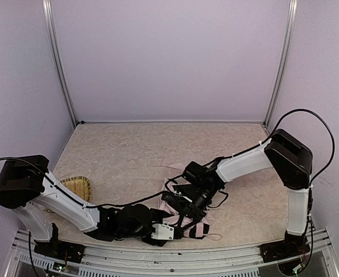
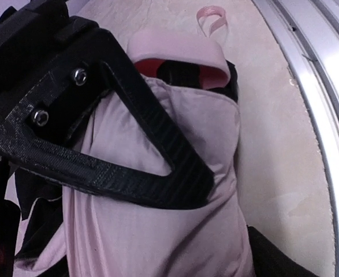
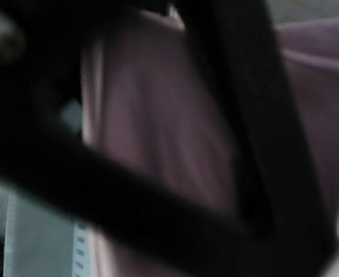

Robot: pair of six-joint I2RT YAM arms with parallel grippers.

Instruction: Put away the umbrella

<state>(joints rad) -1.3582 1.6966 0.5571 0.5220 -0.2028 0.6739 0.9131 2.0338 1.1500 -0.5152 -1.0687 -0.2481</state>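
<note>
Closest to me, along the metal rail [image 1: 215, 254] at the front edge of the table [image 1: 134, 156], the two arms are reaching inward and meeting over the umbrella [image 1: 199, 229]. It is lying folded on the tabletop just behind the rail, a little right of centre, a rumpled bundle of pale pink cloth with black showing through.

The left pincer [image 1: 178, 224] is coming at it low from the left. From the left wrist camera, one black finger [image 2: 157, 173] is lying across the pink cloth [image 2: 175, 231], and a dark sliver of the other is showing at the bundle's far side, so the jaws are standing astride the umbrella. Whether they are squeezing it or resting loose, I cannot tell. Past the finger, the small pink handle [image 2: 175, 57] is poking out of the folds, with its strap [image 2: 212, 17] looping onto the table.

The right pincer [image 1: 187, 212] is pressing down on the bundle from behind. Its own camera is giving only a blur: a dark finger [image 3: 250, 115] against pink cloth [image 3: 157, 133]. Gripping or released, I cannot tell.

Farther left, a shallow woven basket [image 1: 77, 186] is sitting beside the left arm, well apart from the umbrella. Beyond that, the pale wall [image 1: 169, 57] is closing off the back.
</note>
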